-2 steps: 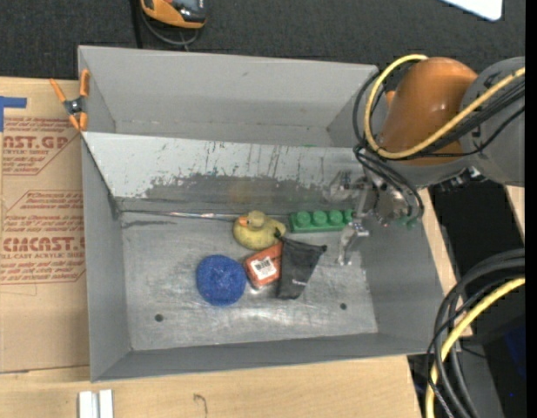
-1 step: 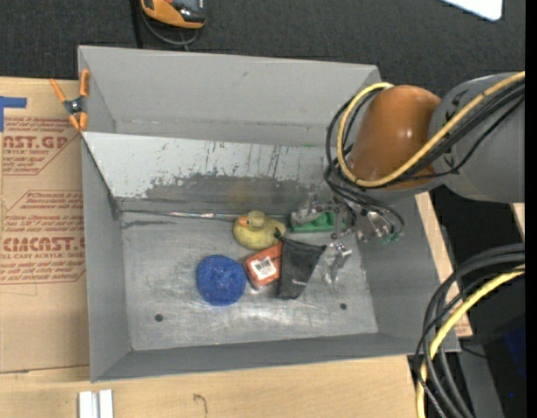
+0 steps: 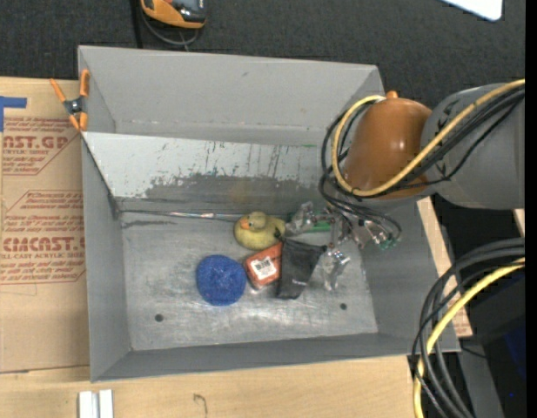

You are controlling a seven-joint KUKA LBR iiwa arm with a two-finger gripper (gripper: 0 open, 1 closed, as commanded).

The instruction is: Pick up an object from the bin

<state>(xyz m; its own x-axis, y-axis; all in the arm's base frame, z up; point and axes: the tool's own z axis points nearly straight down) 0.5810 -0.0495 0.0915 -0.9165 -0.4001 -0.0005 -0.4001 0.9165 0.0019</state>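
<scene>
the arm (image 3: 477,146) comes in from 3 o'clock. its orange cover (image 3: 385,146) is looped by yellow and black cables (image 3: 338,159). below the cover the gripper (image 3: 322,261) is down near the floor of the grey bin (image 3: 164,329), on the 3 o'clock side of that floor. i cannot tell whether the pincer is spread, pressed together or pinching something, because metal parts and thin wires crowd that spot.

the thing nearest the gripper is a black block (image 3: 294,273), just at its 9 o'clock. the block is oblong and stands tilted, its lower end toward 6 o'clock. it sits right against the gripper's metal, but i cannot tell whether it is gripped.

on the block's 9 o'clock side, touching it or very nearly so, lies an orange packet (image 3: 264,266) with a white barcode label facing up. at 11 o'clock of the packet, just beside it, is a yellow duck (image 3: 258,229), close to the foot of the bin's back wall. at 8 o'clock of the packet, just beside it, is a round blue ball (image 3: 221,279) with a rough surface. it lies near the middle of the floor.

the four things form a loose cluster from the floor's middle to its 3 o'clock side, and the gripper is at the cluster's 3 o'clock end.
</scene>
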